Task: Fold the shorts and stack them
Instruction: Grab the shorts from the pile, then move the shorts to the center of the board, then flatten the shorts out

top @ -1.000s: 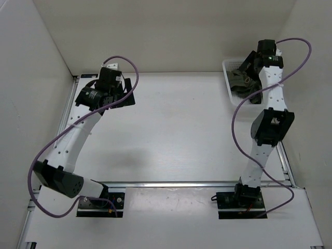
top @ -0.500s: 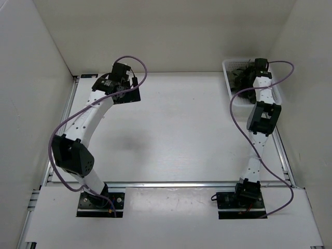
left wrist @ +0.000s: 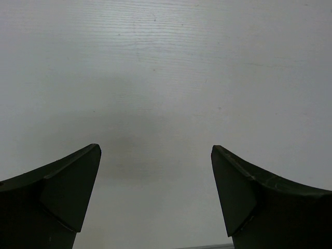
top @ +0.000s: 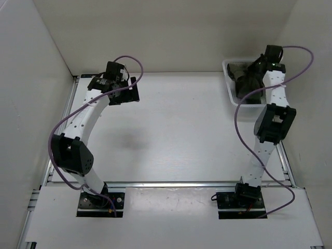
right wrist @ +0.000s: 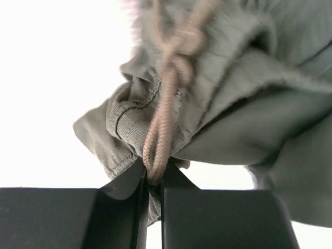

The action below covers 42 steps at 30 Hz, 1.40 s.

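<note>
Counter [top: 176, 129]: carries basket [top: 228, 80] at far-right corner | shorts [top: 245, 84]: bunched in basket, no clear long axis | right pincer [right wrist: 151, 179]: nearest, closed on drawstring [right wrist: 162, 124] and waistband | left pincer [left wrist: 155, 176]: wide open, empty, well apart at far left.

soft matt cloth shorts [right wrist: 233, 62], braided cord drawstring [right wrist: 158, 135], matt faintly grained white table [left wrist: 166, 78], possibly plastic basket [top: 228, 83]

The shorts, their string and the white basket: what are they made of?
The shorts look like soft, matte knit cloth, maybe cotton: they crumple and show stitched seams. The drawstring, pinched in the right end effector, looks like twisted tan cord. The basket seems white plastic, going by its thin stiff rim, but it's small.
</note>
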Each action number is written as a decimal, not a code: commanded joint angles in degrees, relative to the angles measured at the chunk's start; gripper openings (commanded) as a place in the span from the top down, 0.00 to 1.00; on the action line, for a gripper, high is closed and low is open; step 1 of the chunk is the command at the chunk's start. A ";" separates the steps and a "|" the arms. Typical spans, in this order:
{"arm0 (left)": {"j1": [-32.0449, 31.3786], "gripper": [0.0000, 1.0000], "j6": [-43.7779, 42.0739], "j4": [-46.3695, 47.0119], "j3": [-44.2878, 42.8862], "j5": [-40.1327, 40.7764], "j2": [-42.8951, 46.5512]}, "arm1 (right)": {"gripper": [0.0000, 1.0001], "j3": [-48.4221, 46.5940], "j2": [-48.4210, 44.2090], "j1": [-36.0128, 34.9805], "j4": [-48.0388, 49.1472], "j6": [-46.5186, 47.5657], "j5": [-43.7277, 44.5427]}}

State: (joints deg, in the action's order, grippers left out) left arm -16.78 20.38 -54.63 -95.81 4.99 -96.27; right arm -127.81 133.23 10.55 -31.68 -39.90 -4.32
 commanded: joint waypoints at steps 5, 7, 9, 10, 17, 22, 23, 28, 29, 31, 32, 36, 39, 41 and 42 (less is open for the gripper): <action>2.62 0.01 -0.52 1.98 3.00 -11.59 8.46 | 1.00 5.99 -35.46 -5.61 6.11 7.72 -4.99; 3.23 0.01 0.10 1.98 3.00 -9.92 10.22 | 1.00 5.99 -38.82 -7.72 4.09 9.65 -7.62; 3.94 0.01 0.62 1.98 2.39 -9.92 11.62 | 1.00 9.67 -43.74 -12.11 3.47 10.54 -8.69; 4.55 0.01 0.62 1.98 2.38 -9.92 13.20 | 1.00 11.51 -45.41 -13.87 3.47 11.15 -9.47; 7.01 0.01 5.10 1.46 2.21 -10.27 19.62 | 1.00 33.29 -58.42 -33.10 2.85 15.46 -8.09; 6.94 0.01 4.49 0.93 6.94 -16.50 21.74 | 0.02 56.21 -64.05 -37.79 0.84 12.74 -5.18; 6.32 0.01 4.49 0.93 9.39 -16.51 22.26 | 0.00 58.27 -64.58 -38.40 -1.60 12.74 -3.87; 1.58 0.01 5.72 2.07 16.61 -16.51 21.13 | 0.00 68.29 -71.16 -38.41 -2.51 8.00 1.85; -0.26 0.01 6.77 2.86 18.62 -15.99 20.08 | 0.02 68.83 -71.87 -38.41 -2.51 8.00 2.55; -2.20 0.01 7.30 3.82 20.22 -15.28 18.76 | 0.06 70.23 -73.54 -38.41 -2.51 6.68 4.66; -3.95 0.01 7.30 5.14 20.83 -14.32 17.88 | 0.08 70.24 -73.55 -38.41 -2.51 6.68 4.67; -9.74 0.01 8.71 5.85 19.18 -14.31 11.56 | 0.08 72.52 -74.17 -38.41 -3.91 4.05 5.20; -16.17 0.01 7.40 6.47 15.05 -14.30 5.05 | 0.03 73.57 -74.17 -38.41 -6.28 1.94 7.99; -21.77 0.01 5.56 6.47 13.11 -15.01 2.50 | 0.00 73.58 -75.47 -37.28 -8.38 1.23 9.67; -23.20 0.01 5.55 4.38 11.36 -11.97 -0.21 | 0.00 74.19 -76.18 -36.66 -8.92 0.53 10.37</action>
State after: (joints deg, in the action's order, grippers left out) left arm -34.33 27.57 -49.65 -79.66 -8.78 -94.54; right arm -54.15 59.11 -27.35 -38.02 -36.77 2.07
